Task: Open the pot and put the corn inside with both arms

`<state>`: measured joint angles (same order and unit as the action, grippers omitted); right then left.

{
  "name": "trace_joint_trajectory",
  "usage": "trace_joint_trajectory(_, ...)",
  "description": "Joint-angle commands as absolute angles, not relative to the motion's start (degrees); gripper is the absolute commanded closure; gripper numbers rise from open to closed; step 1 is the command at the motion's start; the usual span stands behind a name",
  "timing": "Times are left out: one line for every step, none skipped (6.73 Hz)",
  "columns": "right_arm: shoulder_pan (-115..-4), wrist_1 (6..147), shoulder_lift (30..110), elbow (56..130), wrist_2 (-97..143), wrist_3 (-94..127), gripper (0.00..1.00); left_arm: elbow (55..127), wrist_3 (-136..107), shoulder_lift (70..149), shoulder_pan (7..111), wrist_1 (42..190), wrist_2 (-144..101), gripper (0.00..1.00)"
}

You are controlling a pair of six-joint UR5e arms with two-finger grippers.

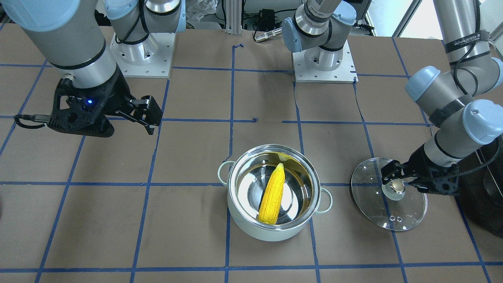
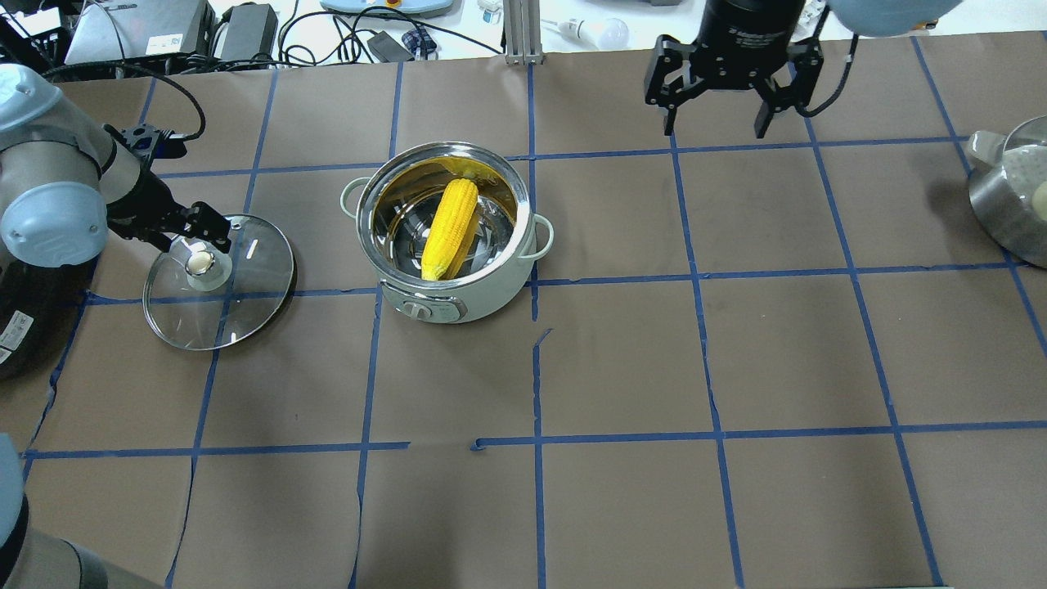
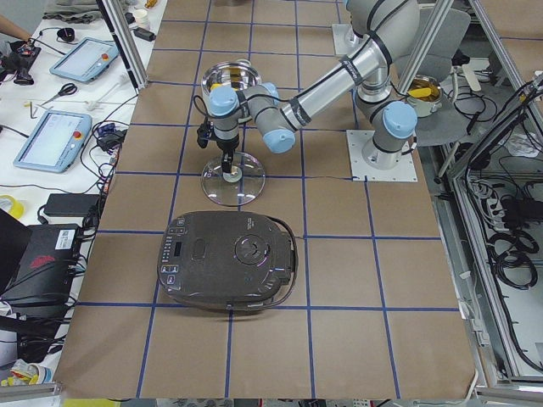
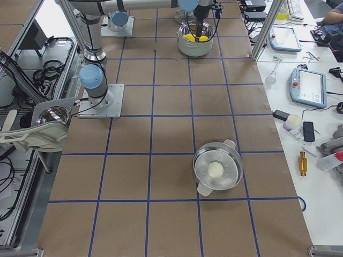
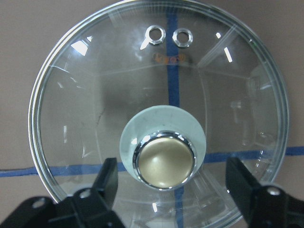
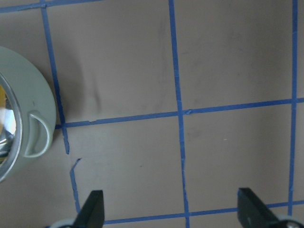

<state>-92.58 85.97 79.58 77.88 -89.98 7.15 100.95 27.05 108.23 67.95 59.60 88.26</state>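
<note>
Left gripper (image 5: 172,166) spread astride lid knob (image 2: 200,263), right gripper (image 2: 713,129) spread, empty; corn (image 2: 448,229) points robotward.

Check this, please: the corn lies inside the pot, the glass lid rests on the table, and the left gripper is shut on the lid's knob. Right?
Not quite. The left gripper is open: the left wrist view shows its fingers apart on either side of the knob, not touching it. The corn in the pot and the lid on the table are right.
</note>
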Motion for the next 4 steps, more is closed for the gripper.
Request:
trace_joint_trajectory(-89.1,86.1,84.8,84.0,-90.1,0.5,0.0,90.6,16.7,103.7,76.6,76.1,88.8,0.0)
trace_joint_trajectory(-89.1,85.4,86.2,85.5,-90.2,0.9,0.0,86.1,10.4,102.3,81.3,82.0,88.9,0.0)
trace_joint_trajectory(-89.2,85.3,87.0,86.7,-90.0,1.1,0.0,83.7,8.9,100.3,84.6,85.3,88.9,0.0)
trace_joint_trajectory(-89.1,85.3,87.5,87.0,-90.2,1.2,0.0,83.4,6.4,97.6,86.9,87.7,88.8,0.0)
